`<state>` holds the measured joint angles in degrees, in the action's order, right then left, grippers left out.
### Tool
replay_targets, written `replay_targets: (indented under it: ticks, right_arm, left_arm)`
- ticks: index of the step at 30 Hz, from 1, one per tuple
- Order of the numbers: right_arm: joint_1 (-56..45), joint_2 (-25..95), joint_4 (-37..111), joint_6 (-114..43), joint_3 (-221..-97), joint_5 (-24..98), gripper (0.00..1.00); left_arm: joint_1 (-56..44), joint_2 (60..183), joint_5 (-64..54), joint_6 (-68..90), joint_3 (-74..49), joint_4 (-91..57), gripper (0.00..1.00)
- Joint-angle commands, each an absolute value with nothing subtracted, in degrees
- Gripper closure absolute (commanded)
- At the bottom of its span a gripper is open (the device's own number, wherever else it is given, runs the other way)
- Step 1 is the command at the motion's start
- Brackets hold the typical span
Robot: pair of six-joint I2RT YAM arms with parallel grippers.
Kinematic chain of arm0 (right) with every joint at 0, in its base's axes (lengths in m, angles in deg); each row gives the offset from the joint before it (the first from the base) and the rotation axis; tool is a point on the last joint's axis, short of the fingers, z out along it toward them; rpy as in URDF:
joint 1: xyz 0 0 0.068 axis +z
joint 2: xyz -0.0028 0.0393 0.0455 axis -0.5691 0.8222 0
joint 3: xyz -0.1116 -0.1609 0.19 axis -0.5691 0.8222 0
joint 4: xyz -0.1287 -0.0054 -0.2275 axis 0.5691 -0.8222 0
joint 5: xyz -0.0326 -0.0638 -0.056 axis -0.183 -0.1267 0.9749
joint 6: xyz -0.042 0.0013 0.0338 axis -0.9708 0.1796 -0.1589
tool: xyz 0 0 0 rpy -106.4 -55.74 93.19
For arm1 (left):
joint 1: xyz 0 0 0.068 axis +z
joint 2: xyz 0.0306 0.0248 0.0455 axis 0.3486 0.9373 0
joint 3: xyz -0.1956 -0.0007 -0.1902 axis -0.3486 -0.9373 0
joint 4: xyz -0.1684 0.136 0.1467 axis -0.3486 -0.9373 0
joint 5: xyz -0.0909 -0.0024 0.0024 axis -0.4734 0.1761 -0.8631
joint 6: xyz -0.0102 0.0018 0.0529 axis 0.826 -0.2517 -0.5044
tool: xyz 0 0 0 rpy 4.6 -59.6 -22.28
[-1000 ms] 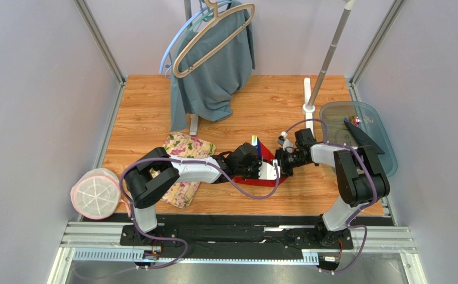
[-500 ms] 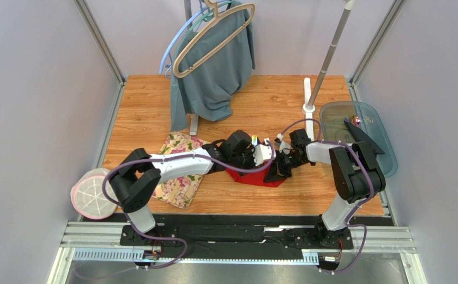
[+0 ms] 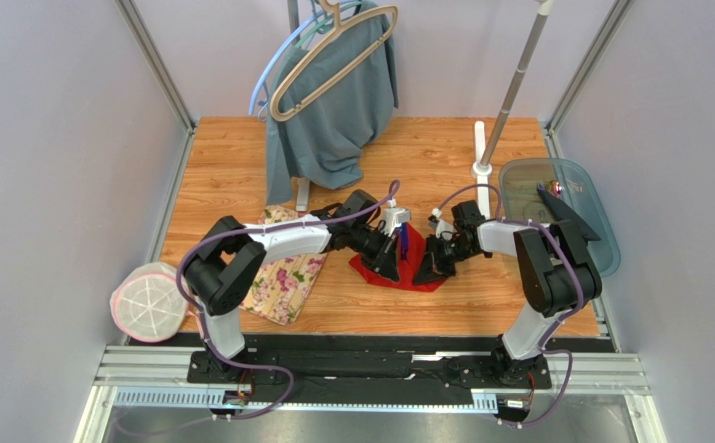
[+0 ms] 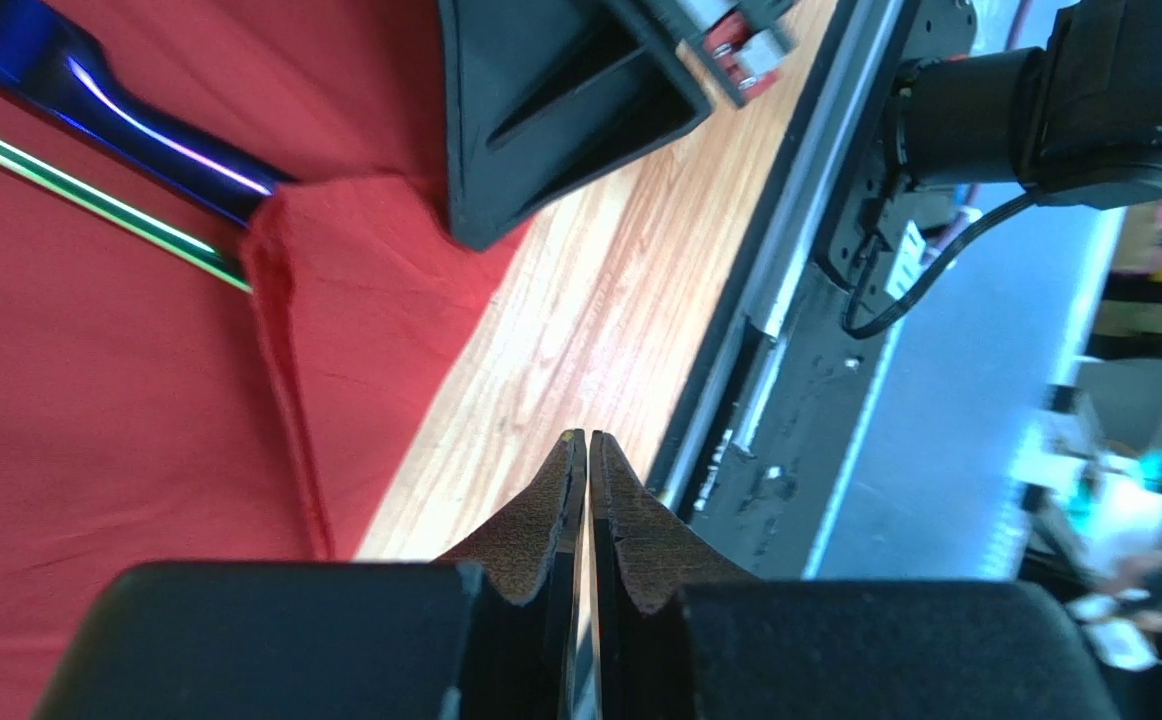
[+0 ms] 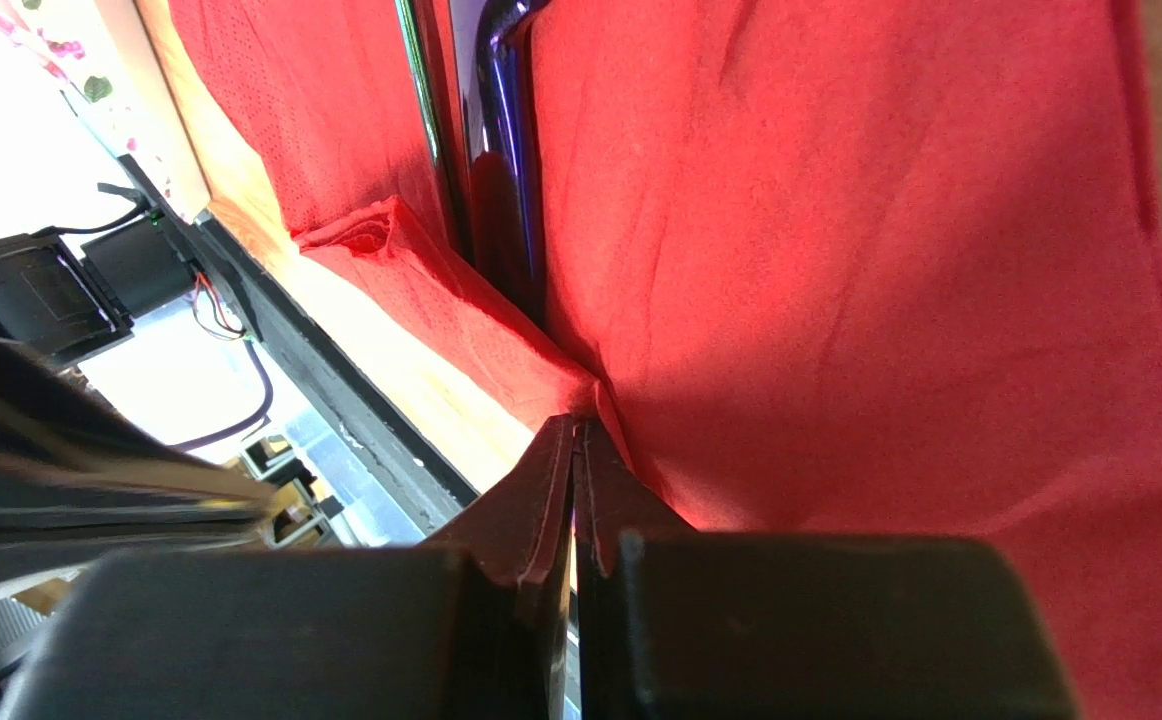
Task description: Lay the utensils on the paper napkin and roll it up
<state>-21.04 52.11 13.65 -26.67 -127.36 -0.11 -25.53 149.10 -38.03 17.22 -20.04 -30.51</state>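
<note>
The red paper napkin (image 3: 409, 273) lies crumpled at mid-table, partly folded over the utensils. A blue handle (image 3: 404, 242) pokes out of it at the back. In the left wrist view the blue utensil (image 4: 107, 113) and a green one (image 4: 107, 207) lie under a turned-up napkin (image 4: 107, 405) edge. My left gripper (image 3: 391, 266) is shut and empty, its tips (image 4: 587, 440) above the napkin. My right gripper (image 3: 429, 268) is shut, pinching a raised fold of the napkin (image 5: 873, 300) at its tips (image 5: 575, 428), next to the blue utensil (image 5: 500, 150).
A cream floral mat (image 3: 283, 277) lies left of the napkin under the left arm. A grey-green garment (image 3: 333, 111) on a beige hanger hangs at the back. A translucent tray (image 3: 565, 217) sits at the right edge, a pole stand (image 3: 483, 168) behind, and a round white mesh item (image 3: 151, 301) at near left.
My left gripper has closed and its wrist swung toward the back of the napkin. The napkin has kept about the same size and shape. The right gripper stays at its right edge.
</note>
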Motion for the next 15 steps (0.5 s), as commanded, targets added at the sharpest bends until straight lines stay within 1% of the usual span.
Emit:
replay_targets:
  ticks: [1,6,11,15]
  right_arm:
    - [-20.89,51.89,13.47,-28.44,-129.19,1.2,0.97]
    - [-20.98,51.63,12.85,-28.53,-129.36,1.37,0.97]
    - [-20.98,51.89,12.15,-28.97,-129.54,1.72,0.97]
    - [-20.89,51.98,11.8,-29.49,-129.72,2.16,0.96]
  left_arm:
    - [-25.48,152.6,-43.77,24.18,-18.32,-26.89,0.91]
    - [-22.85,156.3,-43.34,28.14,-19.2,-23.74,0.92]
    - [-20.82,159.56,-43.34,28.23,-19.03,-24.69,0.93]
    - [-19.68,160.97,-41.59,27.53,-19.55,-26.18,0.96]
